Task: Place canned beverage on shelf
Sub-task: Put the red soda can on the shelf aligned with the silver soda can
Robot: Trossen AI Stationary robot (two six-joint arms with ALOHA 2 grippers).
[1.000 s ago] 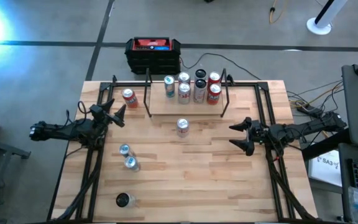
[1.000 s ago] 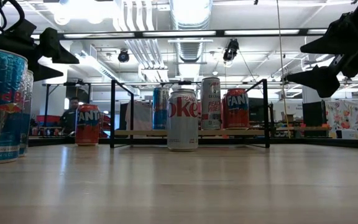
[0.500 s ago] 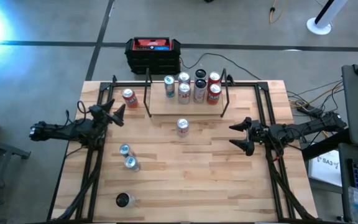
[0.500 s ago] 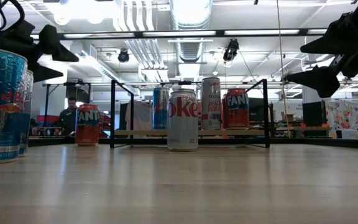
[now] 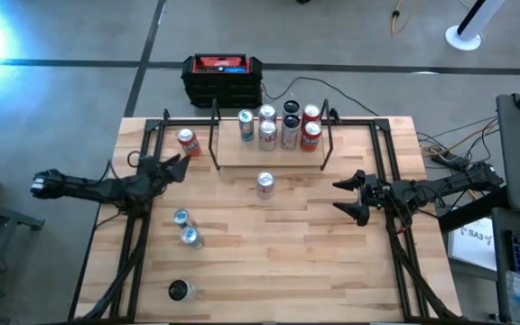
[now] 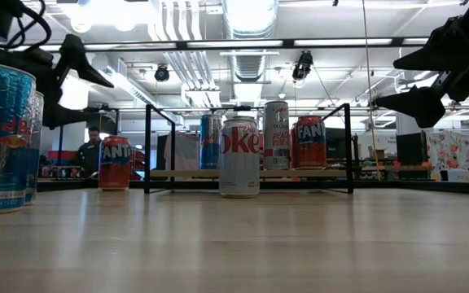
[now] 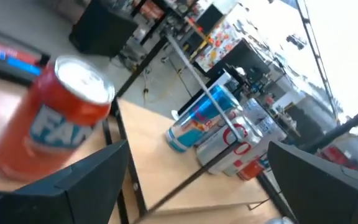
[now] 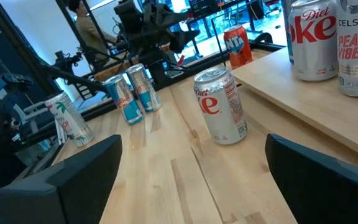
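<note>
1. Where the light plank table (image 5: 278, 244) fills the middle of the high view, a black tube frame (image 5: 386, 153) runs along its edges and grey concrete floor (image 5: 79, 99) lies around it.
2. At the table's far edge stands the shelf (image 5: 269, 155), a low wood board between thin black posts, carrying seven cans in a cluster.
3. On the floor just beyond the shelf sits a black box with a red top (image 5: 223, 78), with cables trailing from it.
4. A silver Diet Coke can (image 5: 264, 184) stands upright on the planks just in front of the shelf, apart from both grippers.
5. An orange Fanta can (image 5: 187, 142) stands upright left of the shelf, outside its posts.
6. Two blue-and-silver cans (image 5: 185, 227) stand close together nearer the front left, and a dark-topped can (image 5: 179, 290) stands alone near the front edge.
7. The left gripper (image 5: 171, 164) hovers near the Fanta can with fingers spread and nothing between them.
8. The right gripper (image 5: 348, 197) hangs over the right side of the table, fingers wide apart and empty.
9. From table height, the room behind shows ceiling ducts (image 6: 247, 32), strip lights and a person (image 6: 94, 146) far off at the left.
</note>
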